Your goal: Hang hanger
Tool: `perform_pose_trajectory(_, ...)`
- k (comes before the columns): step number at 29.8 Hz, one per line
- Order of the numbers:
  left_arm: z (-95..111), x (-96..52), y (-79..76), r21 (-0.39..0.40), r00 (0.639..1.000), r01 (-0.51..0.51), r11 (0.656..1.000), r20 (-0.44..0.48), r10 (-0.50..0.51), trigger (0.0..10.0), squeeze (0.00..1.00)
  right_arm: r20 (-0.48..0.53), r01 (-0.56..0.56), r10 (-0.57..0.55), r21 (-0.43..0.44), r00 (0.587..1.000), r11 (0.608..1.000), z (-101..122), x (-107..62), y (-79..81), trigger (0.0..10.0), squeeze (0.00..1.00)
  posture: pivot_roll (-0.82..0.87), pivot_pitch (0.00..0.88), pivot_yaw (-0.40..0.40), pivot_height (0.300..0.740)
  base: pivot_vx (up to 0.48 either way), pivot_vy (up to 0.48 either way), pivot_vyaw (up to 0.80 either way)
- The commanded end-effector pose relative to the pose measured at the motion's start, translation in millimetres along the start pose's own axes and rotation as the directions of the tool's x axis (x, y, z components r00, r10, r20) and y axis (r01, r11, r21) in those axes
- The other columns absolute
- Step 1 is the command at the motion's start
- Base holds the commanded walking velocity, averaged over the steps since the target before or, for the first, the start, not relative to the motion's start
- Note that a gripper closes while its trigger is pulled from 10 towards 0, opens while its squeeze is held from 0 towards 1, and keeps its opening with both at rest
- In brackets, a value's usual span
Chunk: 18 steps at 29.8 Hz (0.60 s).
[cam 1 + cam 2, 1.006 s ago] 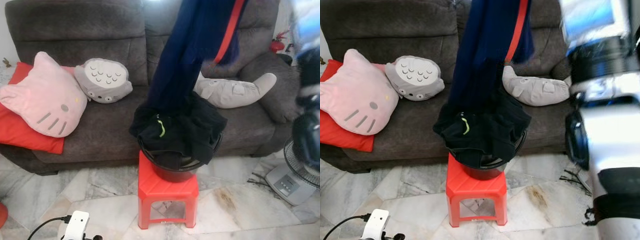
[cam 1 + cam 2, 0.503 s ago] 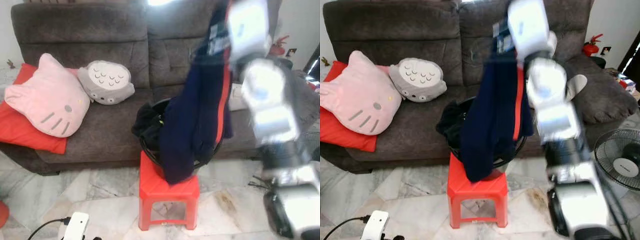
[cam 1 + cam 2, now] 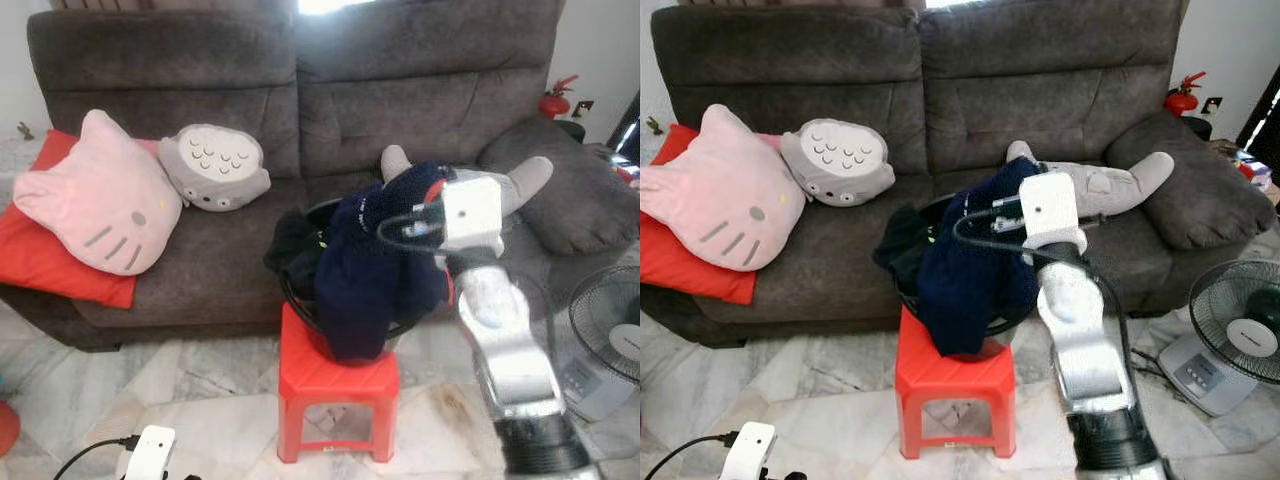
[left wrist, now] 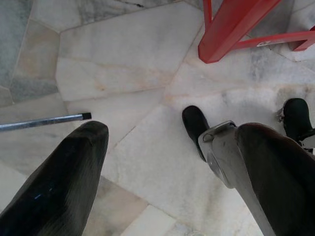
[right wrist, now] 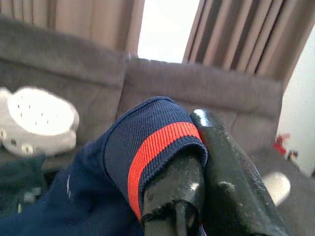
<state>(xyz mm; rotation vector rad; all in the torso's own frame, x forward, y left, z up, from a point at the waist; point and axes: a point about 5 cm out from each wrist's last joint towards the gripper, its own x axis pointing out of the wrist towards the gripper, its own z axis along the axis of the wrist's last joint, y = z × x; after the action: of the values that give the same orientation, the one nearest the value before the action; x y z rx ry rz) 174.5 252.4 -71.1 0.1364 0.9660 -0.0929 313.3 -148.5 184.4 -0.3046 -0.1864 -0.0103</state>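
Observation:
My right gripper [image 5: 197, 147] is shut on the red-striped cuff of a navy garment [image 3: 365, 270]. It holds the cuff just above a black basket [image 3: 298, 292] that stands on a red stool [image 3: 335, 385] in front of the sofa. The garment lies bunched over the basket's right rim and hangs down its front. Black clothes [image 3: 290, 245] fill the basket's left side. The silver right arm [image 3: 505, 340] reaches in from the lower right. My left gripper [image 4: 162, 162] hangs idle and open above the marble floor beside a stool leg [image 4: 231, 29].
A dark grey sofa [image 3: 200, 110] holds a pink cat cushion [image 3: 95, 195], a red cushion [image 3: 40, 265], a grey round plush [image 3: 215, 165] and a long grey plush [image 3: 525, 180]. A floor fan [image 3: 610, 335] stands at the right. A white device with a cable [image 3: 150, 450] sits on my left gripper.
My right arm has come down from high up. The navy garment, which hung stretched tall over the basket, now lies bunched on the basket's rim.

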Motion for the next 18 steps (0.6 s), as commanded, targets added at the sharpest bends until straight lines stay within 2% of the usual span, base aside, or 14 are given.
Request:
perform_pose_trajectory(1, -6.0, -2.7, 5.6, 0.009, 1.0, -0.005, 1.0, -0.027, 0.005, 10.0, 0.0, 0.008, 0.012, -0.012, 0.007, 1.0, 1.0, 6.4, -2.2, -1.2, 10.0, 0.0, -0.23, 0.0, 0.047, 0.74, 0.0, 0.0, 0.0)
perform_pose_trajectory(12, -15.4, -6.8, 10.3, 0.023, 0.999, 0.002, 1.0, -0.048, -0.001, 10.0, 0.0, 0.019, 0.011, -0.011, 0.0, 1.0, 1.0, 11.9, -8.4, 2.6, 10.0, 0.0, -0.24, 0.0, 0.069, 0.74, 0.0, 0.0, 0.0)
perform_pose_trajectory(18, -20.0, -7.7, 8.8, 0.016, 0.999, 0.006, 1.0, -0.053, -0.005, 10.0, 0.0, 0.008, 0.018, -0.018, -0.004, 1.0, 1.0, 11.6, -9.1, -0.2, 10.0, 0.0, -0.22, 0.0, 0.059, 0.74, -0.272, 0.0, 0.0)
